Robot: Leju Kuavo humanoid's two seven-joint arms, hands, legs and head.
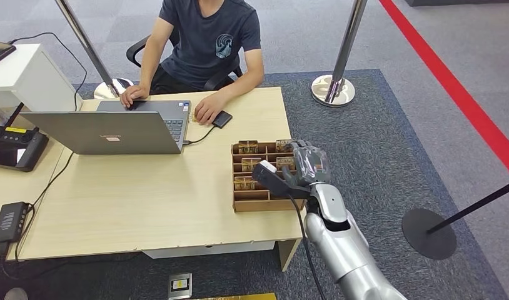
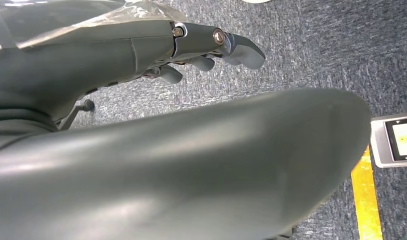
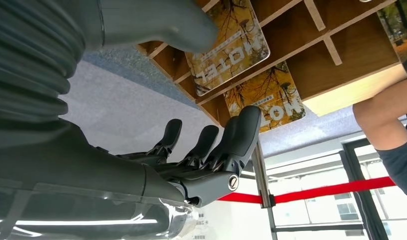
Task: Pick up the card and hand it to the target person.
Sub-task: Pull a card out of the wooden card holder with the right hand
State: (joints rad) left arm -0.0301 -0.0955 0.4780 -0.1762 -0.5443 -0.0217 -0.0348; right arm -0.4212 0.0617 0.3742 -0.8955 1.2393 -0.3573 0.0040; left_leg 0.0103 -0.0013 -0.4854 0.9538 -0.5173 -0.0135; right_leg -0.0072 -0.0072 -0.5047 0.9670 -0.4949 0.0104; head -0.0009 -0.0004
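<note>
A wooden card rack [image 1: 252, 203] stands on the right part of the desk and holds several yellow-brown cards [image 1: 247, 147]. My right hand [image 1: 302, 165] hovers over the rack's right side. In the right wrist view its thumb [image 3: 166, 22] and dark fingers [image 3: 236, 140] are spread apart on either side of a "HOTEL" card [image 3: 226, 45], holding nothing. A second card [image 3: 271, 95] sits in the neighbouring slot of the rack [image 3: 351, 55]. The person [image 1: 208, 37] sits at the desk's far side. My left hand [image 2: 141, 60] hangs over the carpet, fingers [image 2: 231, 47] extended and empty.
A grey laptop [image 1: 108, 131] stands in front of the person, whose hand rests by a small black cabled device. A white box [image 1: 27, 75] and black devices [image 1: 14, 147] occupy the desk's left. Stanchion bases [image 1: 332, 87] [image 1: 428, 232] stand on the carpet to the right.
</note>
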